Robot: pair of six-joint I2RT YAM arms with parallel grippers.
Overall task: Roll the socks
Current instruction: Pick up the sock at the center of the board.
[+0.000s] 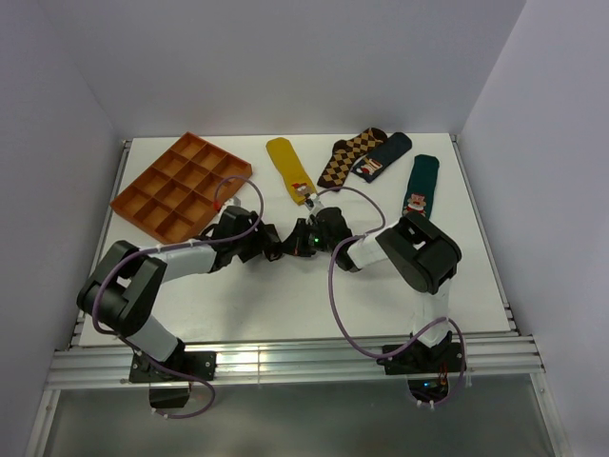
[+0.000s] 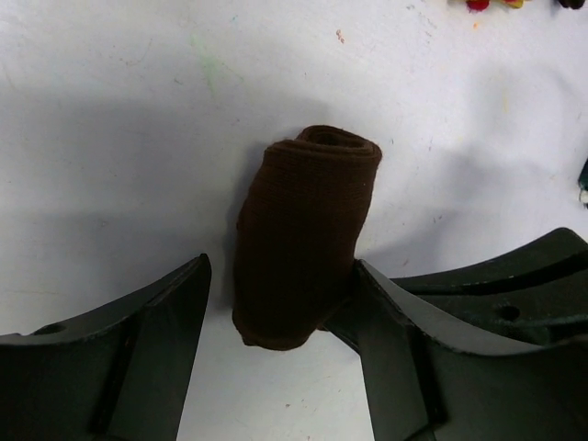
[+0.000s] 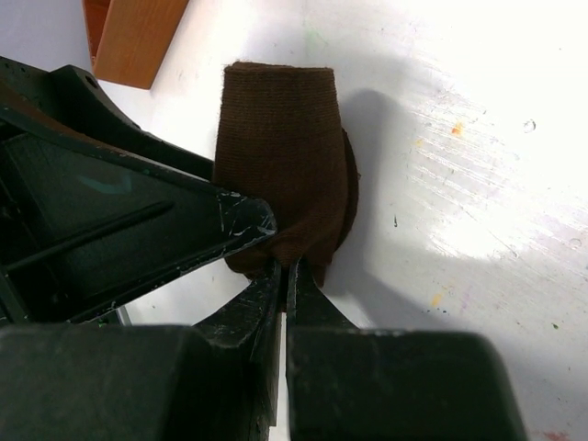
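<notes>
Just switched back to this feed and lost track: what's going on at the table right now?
Both arms meet mid-table over the dark brown sock, which lies rolled into a bundle. The right hand is shut, pinching one end of the roll. The left hand is open, its fingers on either side of the roll without clamping it. The mustard yellow sock and diamond-patterned sock lie apart at the far side.

The rolled sock (image 2: pixel 303 248) is dark brown knitted cloth, finely ribbed, soft and matt. Under it the white surface (image 2: pixel 110 138) looks smooth and faintly glossy, scratched and flecked with paint. The left end effector (image 2: pixel 281 266) and right end effector (image 3: pixel 283 274) are hard black plastic, matt, scuffed pale along one edge. The orange-brown tray (image 1: pixel 181 181) looks matt.
</notes>
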